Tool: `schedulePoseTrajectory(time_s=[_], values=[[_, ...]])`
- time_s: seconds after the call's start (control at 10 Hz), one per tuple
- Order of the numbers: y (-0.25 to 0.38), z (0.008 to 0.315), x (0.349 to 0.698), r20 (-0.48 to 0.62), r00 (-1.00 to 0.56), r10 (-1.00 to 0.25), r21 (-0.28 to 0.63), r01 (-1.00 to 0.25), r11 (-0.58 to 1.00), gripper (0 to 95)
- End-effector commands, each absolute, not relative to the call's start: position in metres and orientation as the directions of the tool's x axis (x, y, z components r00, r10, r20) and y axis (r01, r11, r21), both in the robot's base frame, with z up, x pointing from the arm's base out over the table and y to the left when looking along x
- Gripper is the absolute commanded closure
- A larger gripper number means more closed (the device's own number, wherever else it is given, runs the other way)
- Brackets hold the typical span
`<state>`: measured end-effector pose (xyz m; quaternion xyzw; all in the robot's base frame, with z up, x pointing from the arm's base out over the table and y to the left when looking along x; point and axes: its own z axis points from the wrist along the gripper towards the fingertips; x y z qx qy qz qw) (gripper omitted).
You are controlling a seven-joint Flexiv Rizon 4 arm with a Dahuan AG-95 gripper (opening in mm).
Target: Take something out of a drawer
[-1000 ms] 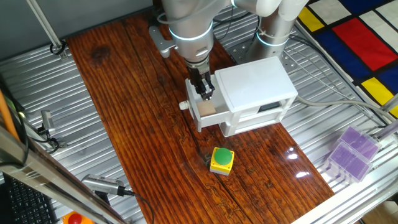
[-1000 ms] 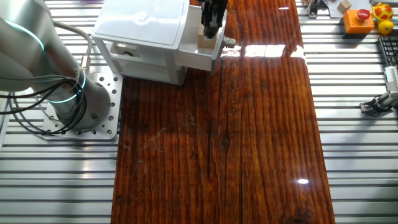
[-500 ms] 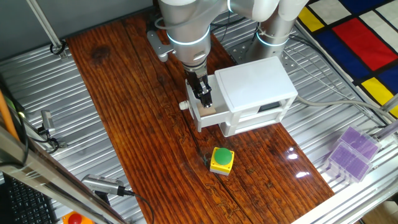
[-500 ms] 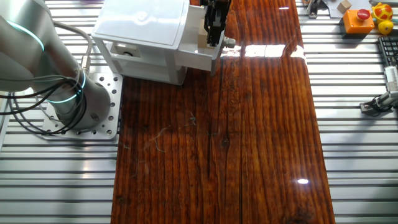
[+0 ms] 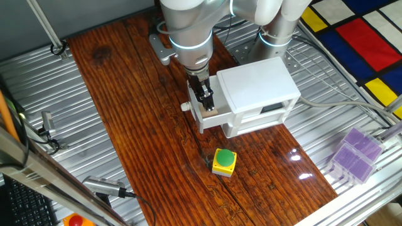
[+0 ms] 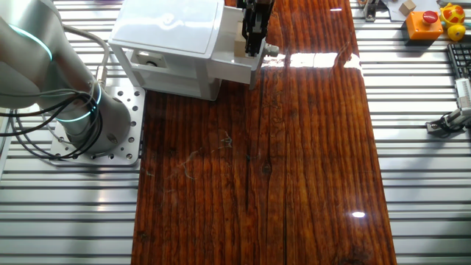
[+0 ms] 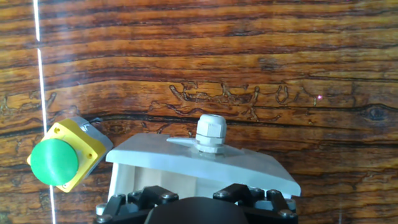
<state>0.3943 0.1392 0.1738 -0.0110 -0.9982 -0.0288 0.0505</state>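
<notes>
The white cabinet (image 5: 257,85) stands on the wooden table, and its upper drawer (image 5: 196,117) is pulled out, the round knob (image 5: 186,106) pointing away from it. My gripper (image 5: 206,103) reaches down into the open drawer. A sliver of the tan cube (image 5: 211,112) shows just beside the fingers. In the other fixed view my gripper (image 6: 252,46) stands in the drawer (image 6: 235,68) next to the cube (image 6: 239,48). The hand view shows the drawer front (image 7: 199,163) and knob (image 7: 210,132); part of the cube shows there. I cannot see whether the fingers are closed on the cube.
A yellow box with a green button (image 5: 223,161) sits on the table in front of the drawer, and it also shows in the hand view (image 7: 62,155). A purple box (image 5: 355,154) lies at the right. The arm's base (image 6: 92,118) stands beside the cabinet.
My gripper has sunk lower into the open drawer, and now covers most of the tan cube. The drawer and the yellow box have not moved.
</notes>
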Motion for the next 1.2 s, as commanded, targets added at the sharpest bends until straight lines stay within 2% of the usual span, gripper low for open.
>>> schedulePoseTrajectory(time_s=[0.1, 1.2], values=[[0.139, 0.174, 0.394, 0.101, -0.995, 0.023, 0.056, 0.028, 0.998, 19.0], [0.134, 0.160, 0.384, 0.081, -0.996, 0.032, 0.041, 0.035, 0.999, 19.0]])
